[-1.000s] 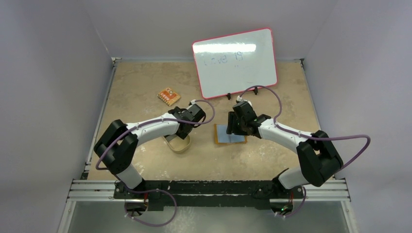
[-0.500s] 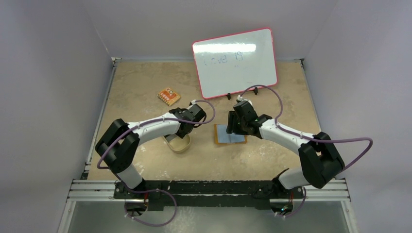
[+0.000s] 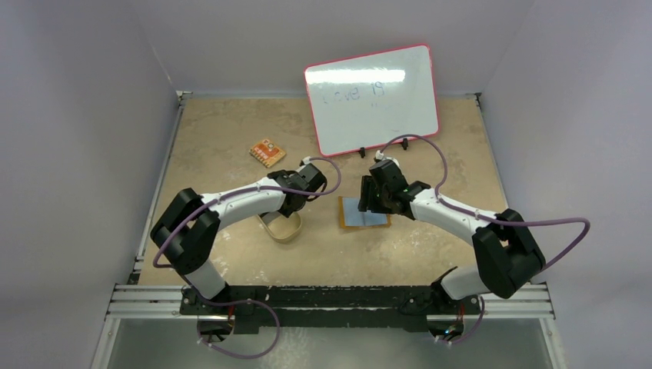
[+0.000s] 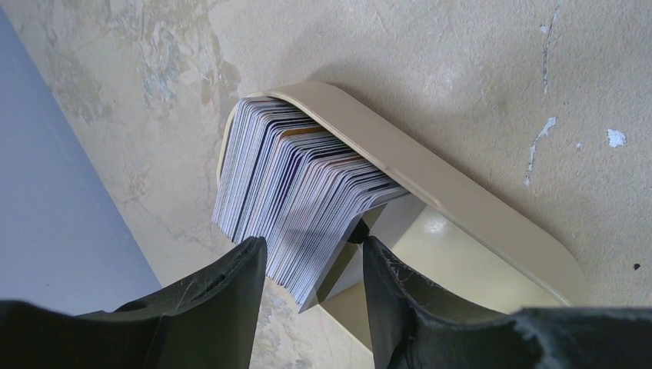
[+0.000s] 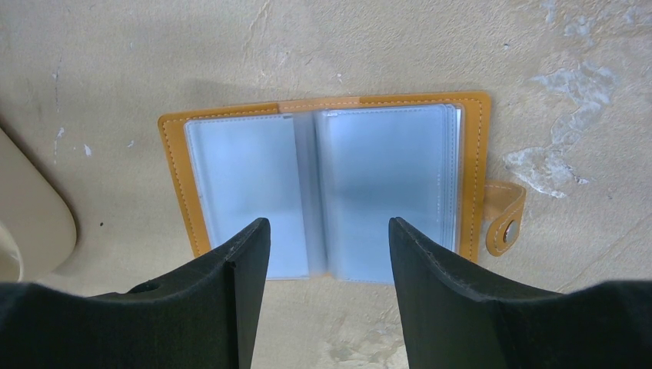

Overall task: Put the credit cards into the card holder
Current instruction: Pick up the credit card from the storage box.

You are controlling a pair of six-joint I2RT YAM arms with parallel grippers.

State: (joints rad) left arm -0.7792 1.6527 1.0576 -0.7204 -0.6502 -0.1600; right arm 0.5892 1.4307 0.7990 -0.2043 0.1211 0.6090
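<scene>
On the surface [image 5: 307,54] under the right gripper [image 5: 329,231] lies the card holder [image 5: 323,177], spread open and flat. Its two pale blue-grey sleeve faces are turned up inside an orange stitched border, and its snap tab [image 5: 503,223] sticks out at one side. That gripper hangs over the holder's near edge with its fingers wide apart, holding nothing and reaching about as wide as one sleeve face. The sleeve faces show only plain blue-grey.

The left gripper [image 4: 314,254] is above the tan oval dish [image 4: 430,177]. Its fingers are parted, and the near lower corner of the credit cards [image 4: 292,192] reaches into the gap between them. Whether either finger touches the cards cannot be told.

There is one holder and one dish. The cards are a tight pack standing on edge and leaning in the dish, too many to count. None leans apart from the rest.

Farther back, an orange patterned piece [image 3: 267,152] lies by itself, and a whiteboard [image 3: 373,98] stands propped.
</scene>
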